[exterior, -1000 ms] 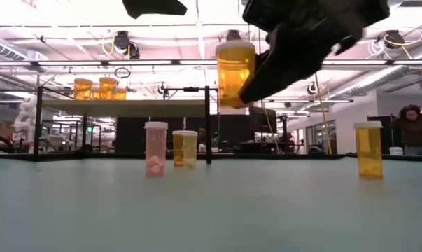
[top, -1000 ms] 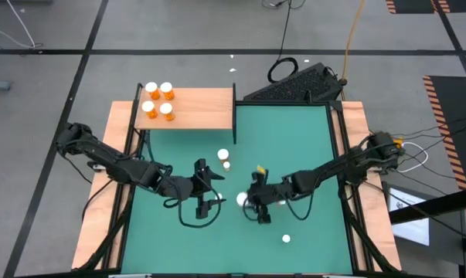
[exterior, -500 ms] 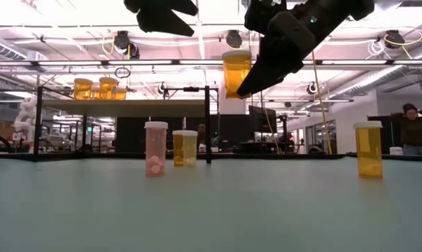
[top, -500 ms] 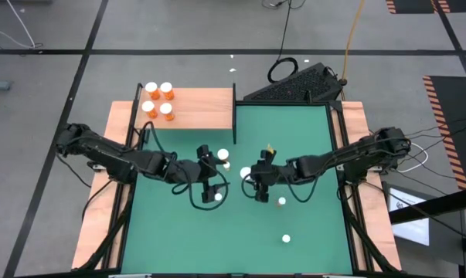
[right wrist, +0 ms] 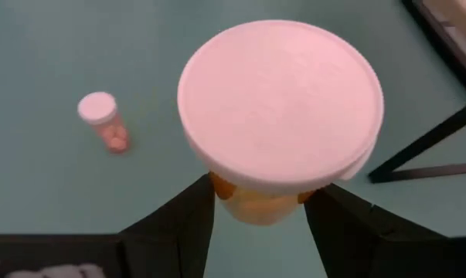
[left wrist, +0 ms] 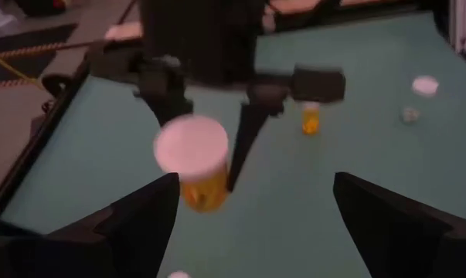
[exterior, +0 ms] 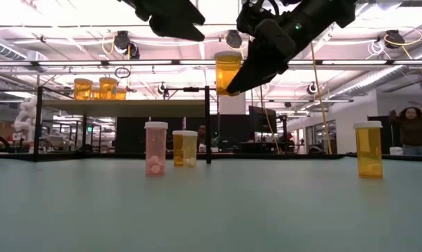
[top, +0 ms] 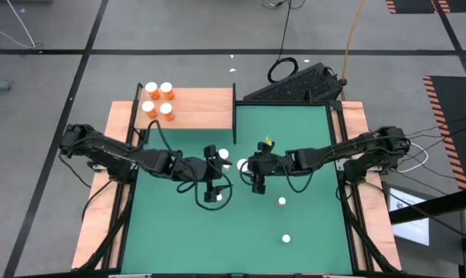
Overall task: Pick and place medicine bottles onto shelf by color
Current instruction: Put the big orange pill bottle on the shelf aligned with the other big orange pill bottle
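Nowhere on the bottles or the shelf can any writing be read. Four orange bottles (top: 158, 100) with white caps stand in a square cluster on the shelf (top: 198, 110), at about 10 o'clock on the surface. On the green mat (top: 302, 216) the high view shows five more white caps. Two small bottles sit near the centre: a pink one (exterior: 155, 148) with pale pills lying at its bottom, and a yellowish one (exterior: 185, 148) just beside it, also with pills inside. A larger orange bottle (exterior: 368, 150) stands alone toward 4 o'clock, and another white cap (top: 287, 239) lies toward 5 o'clock; its body cannot be made out.

The right end effector (right wrist: 257, 210) pinches a fifth large orange bottle (right wrist: 277, 116) by its body just under the cap, lifted clear of the mat near the centre of the surface; its contents cannot be told. The left end effector (left wrist: 256, 216) hovers just beside it on the 9 o'clock side, fingers spread wide and holding nothing, facing the raised bottle.
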Tool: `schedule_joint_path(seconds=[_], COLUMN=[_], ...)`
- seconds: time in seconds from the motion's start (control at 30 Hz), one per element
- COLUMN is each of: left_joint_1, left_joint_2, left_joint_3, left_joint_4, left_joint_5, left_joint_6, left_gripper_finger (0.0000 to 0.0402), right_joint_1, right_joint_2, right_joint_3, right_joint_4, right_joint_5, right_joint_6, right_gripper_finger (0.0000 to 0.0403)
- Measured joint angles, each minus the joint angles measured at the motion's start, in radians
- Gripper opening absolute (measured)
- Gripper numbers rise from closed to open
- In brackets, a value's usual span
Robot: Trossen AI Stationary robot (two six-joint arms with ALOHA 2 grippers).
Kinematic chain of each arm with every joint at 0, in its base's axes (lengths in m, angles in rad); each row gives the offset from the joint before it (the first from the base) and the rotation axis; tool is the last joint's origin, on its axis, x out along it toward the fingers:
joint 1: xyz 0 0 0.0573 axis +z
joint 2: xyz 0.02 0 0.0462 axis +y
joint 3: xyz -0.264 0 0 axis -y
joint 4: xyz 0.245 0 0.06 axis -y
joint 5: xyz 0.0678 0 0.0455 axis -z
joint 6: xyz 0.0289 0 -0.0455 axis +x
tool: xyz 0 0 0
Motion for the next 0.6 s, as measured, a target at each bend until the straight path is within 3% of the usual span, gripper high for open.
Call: schedule_joint_path(seconds=[0.27,0.6], left_joint_1=[0.05,0.048], left_joint_2=[0.0,0.052], left_joint_3=[0.0,0.02], left_joint_4=[0.006,0.044], left_joint_5=[0.0,0.0], left_joint_6=[-0.008,-0.042], left_gripper_finger=[0.0395,0.0397], right_joint_1=[-0.016,-0.007], right_joint_2=[0.0,0.0], right_joint_3=[0.003,0.003], right_joint_4=[-0.013,-0.003], right_joint_5=[0.0,-0.001], right_joint_6=[0.012,0.013], right_gripper_finger=[0.0183,0.0183])
